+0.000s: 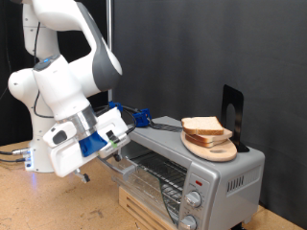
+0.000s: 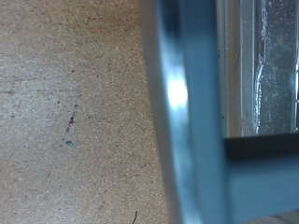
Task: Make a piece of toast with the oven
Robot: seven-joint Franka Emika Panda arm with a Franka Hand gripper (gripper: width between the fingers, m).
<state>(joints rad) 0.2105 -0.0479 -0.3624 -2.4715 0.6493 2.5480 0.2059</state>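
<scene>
The gripper (image 1: 113, 153) sits low at the front of the oven (image 1: 192, 172), right by the top edge of its glass door (image 1: 153, 180); the fingers are visible below the hand, fully open and holding nothing. The wrist view shows only a blurred metal edge close up against the wooden surface (image 2: 65, 112). The toast (image 1: 203, 126) lies on top of a small stack of bread on a round board (image 1: 213, 149) on the oven's roof, untouched. Judging by this, the work is at an early stage: no bread is visible on the rack, and the slice has yet to go in.
</scene>
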